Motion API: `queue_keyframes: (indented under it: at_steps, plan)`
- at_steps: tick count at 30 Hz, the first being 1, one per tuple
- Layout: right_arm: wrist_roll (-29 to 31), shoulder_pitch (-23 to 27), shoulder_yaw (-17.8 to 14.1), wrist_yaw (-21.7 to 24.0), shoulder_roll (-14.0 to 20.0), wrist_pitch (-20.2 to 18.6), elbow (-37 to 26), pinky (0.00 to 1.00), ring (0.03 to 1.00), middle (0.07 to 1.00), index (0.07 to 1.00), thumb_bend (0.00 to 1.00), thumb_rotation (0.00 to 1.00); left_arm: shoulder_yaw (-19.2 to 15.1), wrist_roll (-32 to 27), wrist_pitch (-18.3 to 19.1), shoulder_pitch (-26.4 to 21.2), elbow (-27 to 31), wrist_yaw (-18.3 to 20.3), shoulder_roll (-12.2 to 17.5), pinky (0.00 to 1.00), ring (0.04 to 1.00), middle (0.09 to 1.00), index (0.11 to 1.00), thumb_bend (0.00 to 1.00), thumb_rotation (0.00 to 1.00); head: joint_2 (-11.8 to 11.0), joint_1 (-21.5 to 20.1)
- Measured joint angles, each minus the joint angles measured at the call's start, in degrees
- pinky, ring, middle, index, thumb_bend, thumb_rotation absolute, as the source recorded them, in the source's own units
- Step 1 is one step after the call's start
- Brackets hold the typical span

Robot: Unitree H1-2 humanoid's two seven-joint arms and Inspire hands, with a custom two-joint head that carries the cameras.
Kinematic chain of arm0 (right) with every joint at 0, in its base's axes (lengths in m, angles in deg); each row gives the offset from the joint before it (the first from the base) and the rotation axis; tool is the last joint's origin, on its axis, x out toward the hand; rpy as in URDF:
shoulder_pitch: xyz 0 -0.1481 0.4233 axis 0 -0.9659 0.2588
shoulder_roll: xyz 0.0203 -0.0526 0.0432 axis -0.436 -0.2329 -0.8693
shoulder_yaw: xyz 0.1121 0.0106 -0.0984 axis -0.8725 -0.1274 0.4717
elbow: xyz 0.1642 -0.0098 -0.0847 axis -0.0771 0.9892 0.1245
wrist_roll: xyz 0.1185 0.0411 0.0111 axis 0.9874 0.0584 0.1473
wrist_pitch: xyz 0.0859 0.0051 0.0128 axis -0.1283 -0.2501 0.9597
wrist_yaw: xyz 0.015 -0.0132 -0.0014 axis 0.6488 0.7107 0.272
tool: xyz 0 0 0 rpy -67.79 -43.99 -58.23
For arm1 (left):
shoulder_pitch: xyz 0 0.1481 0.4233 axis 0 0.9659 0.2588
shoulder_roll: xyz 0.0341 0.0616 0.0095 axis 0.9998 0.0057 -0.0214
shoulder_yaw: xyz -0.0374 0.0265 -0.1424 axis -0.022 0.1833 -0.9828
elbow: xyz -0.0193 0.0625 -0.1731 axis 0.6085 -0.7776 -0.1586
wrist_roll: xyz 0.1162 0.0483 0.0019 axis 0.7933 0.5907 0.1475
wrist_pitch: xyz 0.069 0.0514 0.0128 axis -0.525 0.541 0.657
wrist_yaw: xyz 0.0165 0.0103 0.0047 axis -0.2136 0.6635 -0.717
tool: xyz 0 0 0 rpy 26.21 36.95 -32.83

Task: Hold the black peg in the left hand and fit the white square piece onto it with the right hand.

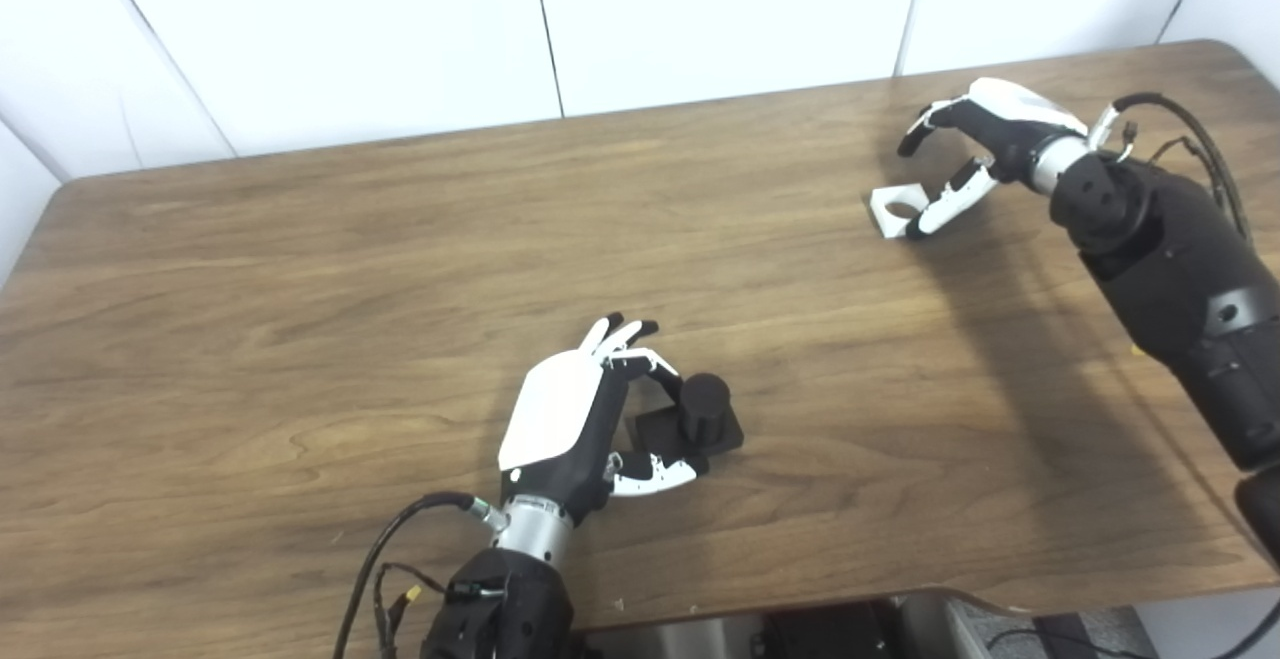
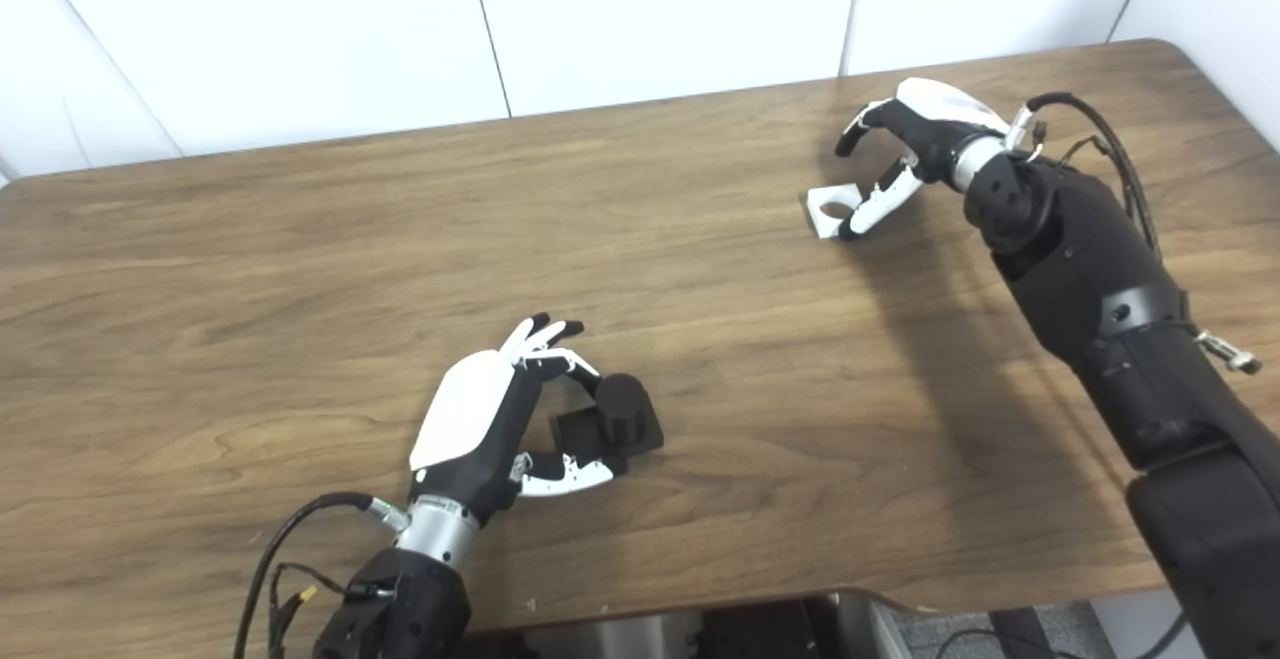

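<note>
Left eye view: black peg (image 1: 704,411) beside left robot hand (image 1: 580,419).

Left robot hand (image 1: 570,419) low near the front, thumb and index finger closed on the peg's base, right robot hand (image 1: 985,144) reaching far, fingers apart

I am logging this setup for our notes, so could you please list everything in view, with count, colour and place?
black peg: one, black, a round post on a square base, standing on the table near the front, just right of the left hand
white square piece: one, white, with a round hole, lying flat at the far right of the table, under the right hand
table: one, brown wood grain, filling most of the view
wall panels: white, behind the table
left hand: one, white and black, thumb and index finger closed on the peg's base
right hand: one, white and black, fingers apart over the white piece, thumb at its edge
</note>
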Motion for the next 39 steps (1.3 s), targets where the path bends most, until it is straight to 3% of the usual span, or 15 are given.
queue_keyframes:
  at_steps: [7, 39]
  plan:
    - [-0.02, 0.60, 0.93, -0.11, -0.10, 0.00, 0.46, 0.91, 0.989, 0.945, 0.703, 0.91, 0.21, -0.08, 0.03, 0.19, 0.02, 0.01, 0.10, -0.15, 0.81, 0.977, 0.904, 0.494, 0.51, 0.06, 2.19, -0.17]
    - [0.00, 0.72, 1.76, -0.39, -0.24, 0.50, 0.19, 0.90, 0.989, 0.920, 0.603, 0.88, 0.18, -1.30, -0.68, 0.09, 0.01, 0.25, 1.38, -0.32, 0.82, 0.975, 0.903, 0.493, 0.51, 0.06, 2.81, -0.79]
